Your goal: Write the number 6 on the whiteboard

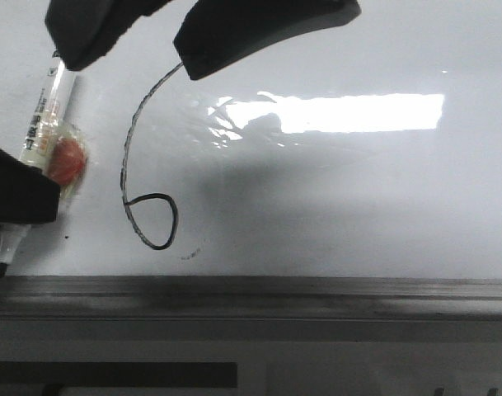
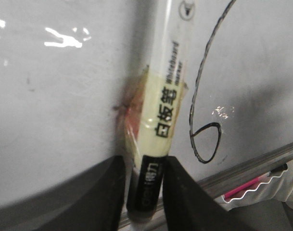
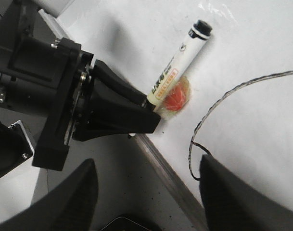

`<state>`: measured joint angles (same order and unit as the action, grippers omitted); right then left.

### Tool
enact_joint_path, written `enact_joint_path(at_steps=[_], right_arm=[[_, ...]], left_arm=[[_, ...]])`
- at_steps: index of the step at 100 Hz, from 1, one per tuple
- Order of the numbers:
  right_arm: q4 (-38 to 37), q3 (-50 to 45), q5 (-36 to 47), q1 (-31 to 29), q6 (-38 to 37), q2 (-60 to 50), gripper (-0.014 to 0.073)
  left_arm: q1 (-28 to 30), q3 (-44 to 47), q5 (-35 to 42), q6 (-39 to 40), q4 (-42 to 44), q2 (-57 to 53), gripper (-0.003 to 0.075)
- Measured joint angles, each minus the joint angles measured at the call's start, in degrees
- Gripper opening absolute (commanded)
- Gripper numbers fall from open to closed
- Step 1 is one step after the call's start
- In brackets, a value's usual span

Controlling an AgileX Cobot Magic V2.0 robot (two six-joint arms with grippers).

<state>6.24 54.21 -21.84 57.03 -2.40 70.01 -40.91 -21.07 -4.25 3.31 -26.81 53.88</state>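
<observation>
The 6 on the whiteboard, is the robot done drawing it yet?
It looks nearly done. The number 6 is already on the whiteboard, with a long curved stem and a closed loop at the bottom. The left pincer grips the marker, whose tip sits down by the board's grey edge, away from the line. The right pincer is open and empty. Only putting the marker away seems left.

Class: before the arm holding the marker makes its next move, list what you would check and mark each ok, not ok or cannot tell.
1. The number 6 drawn, stem and closed loop: ok.
2. The marker gripped by the left gripper: ok.
3. Marker tip off the whiteboard: cannot tell; it sits at the grey strip.
4. Right gripper open, holding nothing: ok.
5. Line free of smears: ok.
</observation>
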Motion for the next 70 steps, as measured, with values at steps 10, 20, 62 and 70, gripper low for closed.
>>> enact_joint_path(at_steps=[10, 20, 62, 70], right_arm=[[0.1, 0.0, 0.0, 0.0, 0.0, 0.0, 0.0403], [0.22, 0.0, 0.0, 0.0, 0.0, 0.0, 0.0403], [0.3, 0.0, -0.21, 0.0, 0.0, -2.3, -0.0066], [0.3, 0.0, -0.21, 0.0, 0.0, -3.73, -0.0066]], left_arm=[[0.0, 0.0, 0.34, 0.04, 0.0, 0.0, 0.0323], [0.0, 0.0, 0.79, 0.04, -0.03, -0.47, 0.0344], [0.0, 0.0, 1.0, -0.51, 2.05, -12.59, 0.0328], [0.0, 0.0, 0.86, -1.15, 5.36, -16.49, 0.0155]])
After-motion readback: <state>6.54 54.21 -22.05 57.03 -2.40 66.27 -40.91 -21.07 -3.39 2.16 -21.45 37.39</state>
